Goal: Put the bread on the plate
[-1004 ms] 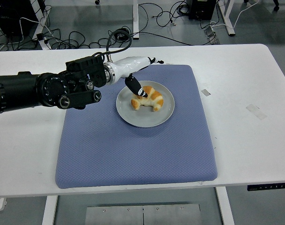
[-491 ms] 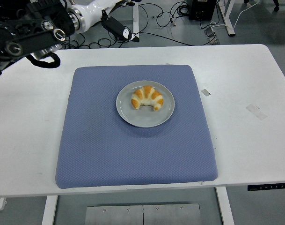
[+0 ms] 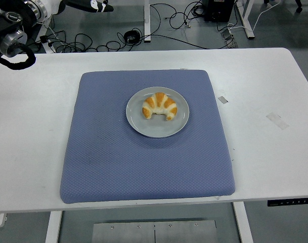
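Observation:
A golden croissant lies in the middle of the round grey plate, which sits on the blue mat. My left hand is far off at the top left corner, raised beyond the table's far edge, well away from the plate. Part of its white body and a stretched-out black finger with a white tip show; it holds nothing. The black forearm runs out of the left edge. My right arm is out of view.
The blue mat covers the middle of the white table. Two small bits of tape lie on the table right of the mat. Cables and desk legs are on the floor behind.
My left hand has moved away from the croissant on the plate, then lifted and drawn back up and left to the picture's top corner. The croissant and plate stay put.

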`<act>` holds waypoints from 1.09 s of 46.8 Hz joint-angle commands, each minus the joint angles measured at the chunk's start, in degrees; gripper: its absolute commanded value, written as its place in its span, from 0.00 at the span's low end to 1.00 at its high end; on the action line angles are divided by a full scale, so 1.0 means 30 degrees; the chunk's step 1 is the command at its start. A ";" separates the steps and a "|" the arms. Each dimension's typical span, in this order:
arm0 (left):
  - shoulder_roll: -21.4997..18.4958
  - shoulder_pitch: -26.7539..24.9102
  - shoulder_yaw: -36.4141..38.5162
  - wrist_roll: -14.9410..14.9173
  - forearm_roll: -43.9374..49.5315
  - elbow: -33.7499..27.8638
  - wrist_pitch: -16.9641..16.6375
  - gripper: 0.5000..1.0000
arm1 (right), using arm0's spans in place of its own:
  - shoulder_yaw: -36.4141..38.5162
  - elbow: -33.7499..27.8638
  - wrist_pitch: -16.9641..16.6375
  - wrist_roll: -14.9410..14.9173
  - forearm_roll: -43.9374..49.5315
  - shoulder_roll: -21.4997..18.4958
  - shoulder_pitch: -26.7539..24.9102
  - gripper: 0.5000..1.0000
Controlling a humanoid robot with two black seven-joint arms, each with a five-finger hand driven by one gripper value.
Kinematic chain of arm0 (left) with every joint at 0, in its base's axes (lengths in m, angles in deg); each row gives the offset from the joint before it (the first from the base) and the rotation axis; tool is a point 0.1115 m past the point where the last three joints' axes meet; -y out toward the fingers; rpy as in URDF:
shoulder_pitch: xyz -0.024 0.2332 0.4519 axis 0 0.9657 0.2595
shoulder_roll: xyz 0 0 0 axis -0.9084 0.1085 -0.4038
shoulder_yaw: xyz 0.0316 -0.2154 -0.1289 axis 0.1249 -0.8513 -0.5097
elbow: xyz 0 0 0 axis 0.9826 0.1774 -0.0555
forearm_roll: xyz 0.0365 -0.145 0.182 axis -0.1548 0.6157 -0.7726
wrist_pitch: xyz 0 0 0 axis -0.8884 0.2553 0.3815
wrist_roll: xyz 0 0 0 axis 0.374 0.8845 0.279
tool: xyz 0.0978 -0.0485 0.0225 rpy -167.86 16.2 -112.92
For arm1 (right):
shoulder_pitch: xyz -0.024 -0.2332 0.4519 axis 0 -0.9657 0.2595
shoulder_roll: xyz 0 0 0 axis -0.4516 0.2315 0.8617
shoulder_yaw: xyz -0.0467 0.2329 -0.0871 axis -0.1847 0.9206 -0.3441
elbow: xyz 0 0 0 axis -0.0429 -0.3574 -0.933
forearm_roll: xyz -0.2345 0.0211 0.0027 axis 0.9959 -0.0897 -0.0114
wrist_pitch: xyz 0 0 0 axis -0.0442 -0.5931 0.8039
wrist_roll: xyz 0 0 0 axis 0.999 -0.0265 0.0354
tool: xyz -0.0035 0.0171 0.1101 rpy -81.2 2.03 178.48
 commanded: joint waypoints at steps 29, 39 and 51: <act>0.3265 0.3467 -0.5836 0.0142 0.3092 0.6568 0.2993 0.96 | -0.0001 0.0137 0.0003 0.0004 -0.0001 0.0001 0.0001 1.00; 0.4407 0.4228 -0.7301 0.0142 0.3766 0.7155 0.3022 0.96 | -0.0001 0.0137 0.0003 0.0004 -0.0001 0.0001 0.0001 1.00; 0.5023 0.5342 -0.9205 0.0259 0.4089 0.7213 0.3022 0.96 | -0.0001 0.0050 0.0003 0.0004 -0.0001 0.0001 -0.0028 1.00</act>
